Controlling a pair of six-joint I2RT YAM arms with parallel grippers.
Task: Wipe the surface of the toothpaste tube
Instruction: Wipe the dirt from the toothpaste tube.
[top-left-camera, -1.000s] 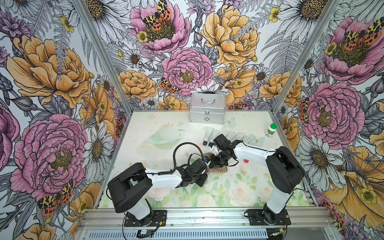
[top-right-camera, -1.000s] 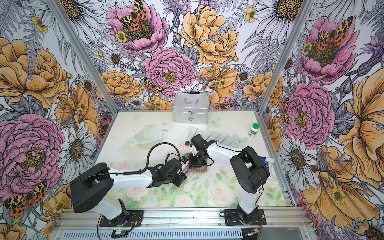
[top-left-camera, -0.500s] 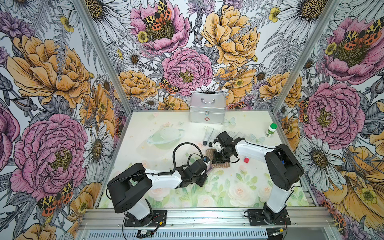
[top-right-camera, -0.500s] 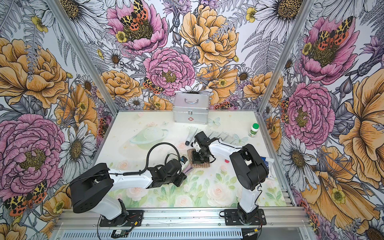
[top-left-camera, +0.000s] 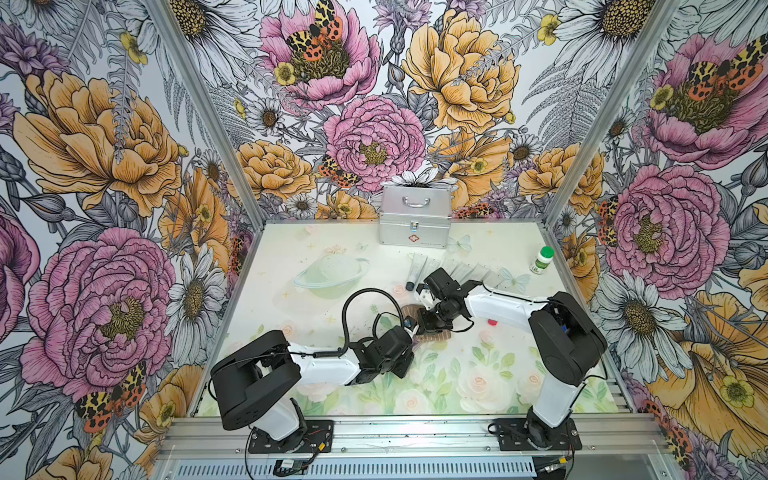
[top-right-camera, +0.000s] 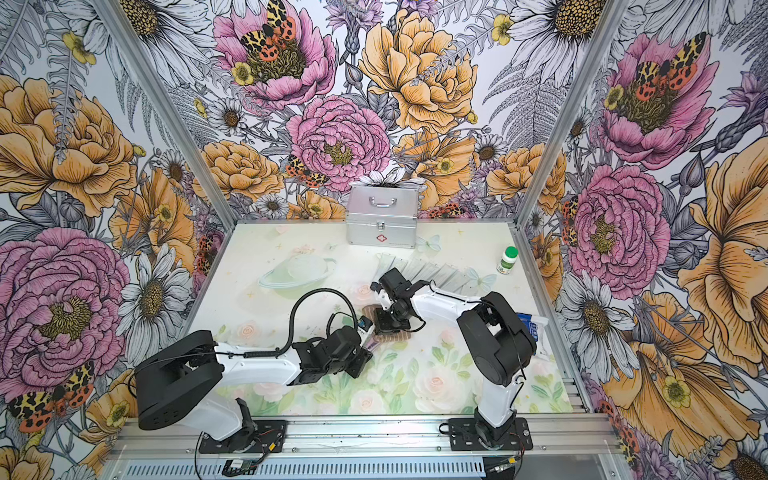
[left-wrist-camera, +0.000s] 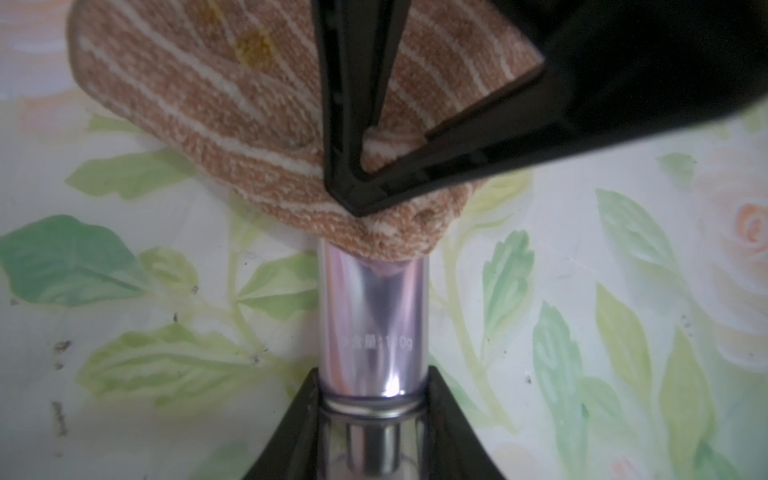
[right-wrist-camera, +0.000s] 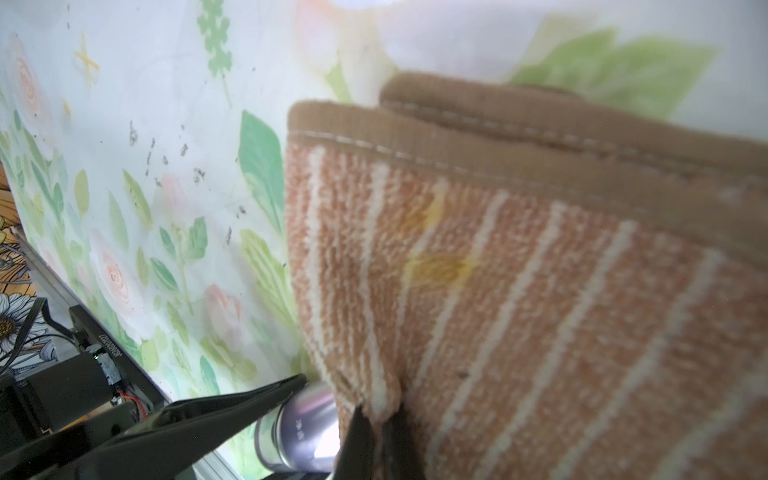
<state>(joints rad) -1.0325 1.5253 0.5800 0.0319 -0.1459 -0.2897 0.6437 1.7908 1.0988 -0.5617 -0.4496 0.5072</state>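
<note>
A shiny lilac toothpaste tube (left-wrist-camera: 374, 324) lies low over the mat, and my left gripper (left-wrist-camera: 374, 374) is shut on its cap end. In a top view only a sliver of the tube (top-right-camera: 371, 343) shows. A brown towel with white stripes (left-wrist-camera: 232, 95) covers the tube's far end. My right gripper (right-wrist-camera: 376, 419) is shut on a fold of that towel (right-wrist-camera: 540, 291), right beside the tube (right-wrist-camera: 303, 424). In both top views the two grippers, left (top-left-camera: 409, 334) and right (top-left-camera: 430, 324), meet at the towel (top-left-camera: 434, 336) mid-table.
A silver first-aid case (top-left-camera: 415, 220) stands at the back wall. A row of flat tubes (top-left-camera: 465, 270) lies behind the right arm. A green-capped white bottle (top-left-camera: 543, 259) is at the far right, a small red cap (top-left-camera: 492, 321) near the right arm, and a blue-white packet (top-right-camera: 536, 328) at the right edge.
Half a second ago the right gripper had drawn the towel toward the far side; it has now come back toward the left gripper along the tube. The left arm has barely moved.
</note>
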